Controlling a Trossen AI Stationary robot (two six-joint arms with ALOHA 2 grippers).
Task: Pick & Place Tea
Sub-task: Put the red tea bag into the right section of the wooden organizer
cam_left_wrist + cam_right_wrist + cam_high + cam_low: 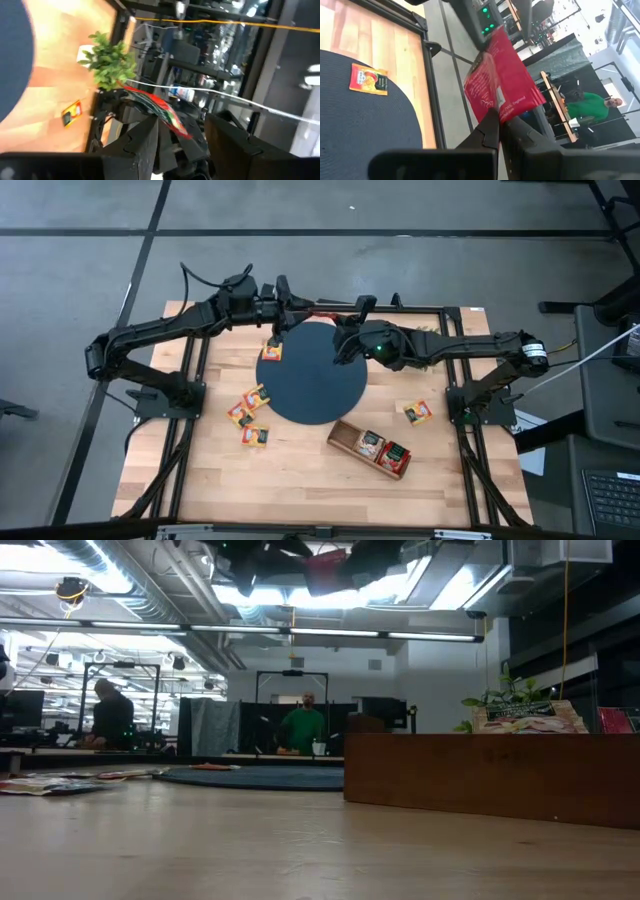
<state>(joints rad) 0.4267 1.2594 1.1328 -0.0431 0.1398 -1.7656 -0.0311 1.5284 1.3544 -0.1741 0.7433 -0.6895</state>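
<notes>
Above the far rim of the dark round mat, my two grippers meet around one red tea packet. My right gripper is shut on it. My left gripper is open, and the packet shows edge-on, slanting between its two fingers. An orange-yellow packet lies flat on the mat's left edge. More packets lie on the wood to the mat's left and one on its right. My right gripper pinches the red packet by its near edge between its two shut fingers. The packet sticks out past the fingertips, lifted clear of the table and tilted. My left gripper: the packet passes close by one finger; I cannot tell whether they touch.
A long wooden tray with packets in it lies slantwise at the mat's near right. A small green plant stands at the far right of the table. People show in the room beyond the table.
</notes>
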